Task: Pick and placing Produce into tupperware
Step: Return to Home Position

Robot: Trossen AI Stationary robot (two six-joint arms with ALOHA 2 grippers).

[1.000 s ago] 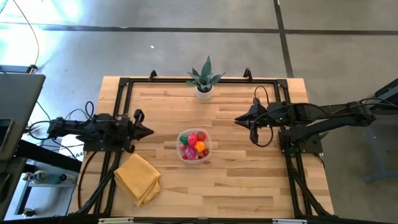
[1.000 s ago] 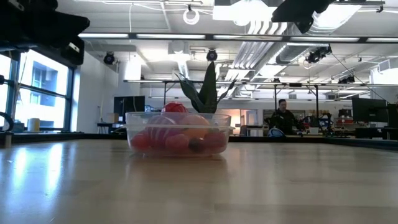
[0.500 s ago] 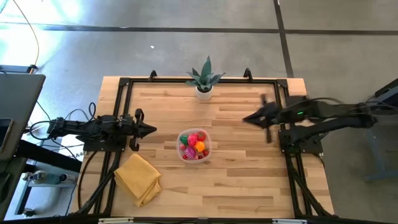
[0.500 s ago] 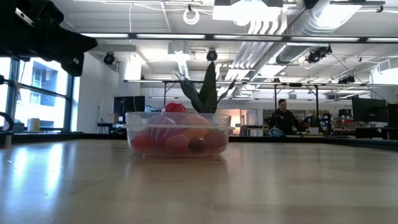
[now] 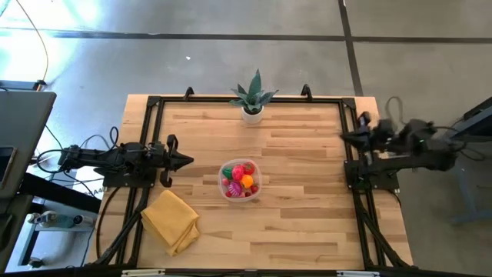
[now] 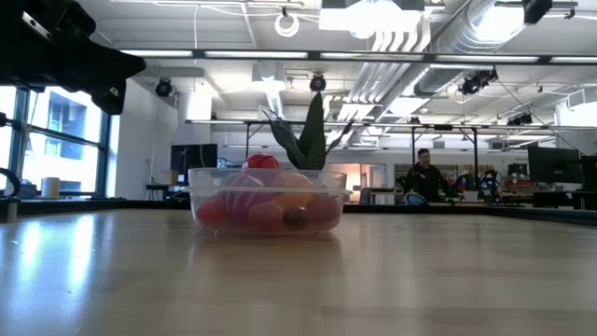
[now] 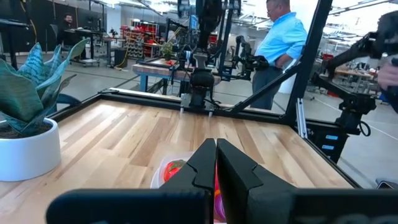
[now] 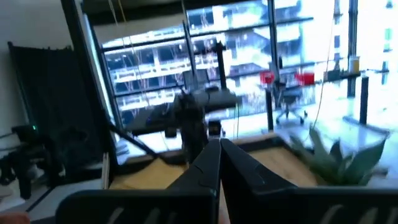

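Note:
The tupperware (image 5: 241,179) stands near the table's middle, a small round clear tub with its base on the wood; in the low view the tupperware (image 6: 267,200) shows from the side. Red, orange, pink and green produce (image 5: 240,178) lies inside it. My left gripper (image 5: 186,161) is shut at the table's left edge, level, pointing at the tub from a short way off; in its wrist view my left gripper (image 7: 216,149) has its fingers together. My right gripper (image 5: 344,136) is shut and empty, drawn back over the table's right edge; my right gripper (image 8: 220,148) shows its fingers closed.
A spiky green plant in a white pot (image 5: 253,101) stands at the far edge. A folded yellow cloth (image 5: 171,221) lies near the left front. A black frame (image 5: 154,104) runs along the table's sides. A person (image 7: 278,43) stands beyond the table.
My right gripper has drawn back from over the table toward the right edge, and the small gap between its fingers has shut. My left gripper has dipped slightly and the tupperware has kept still.

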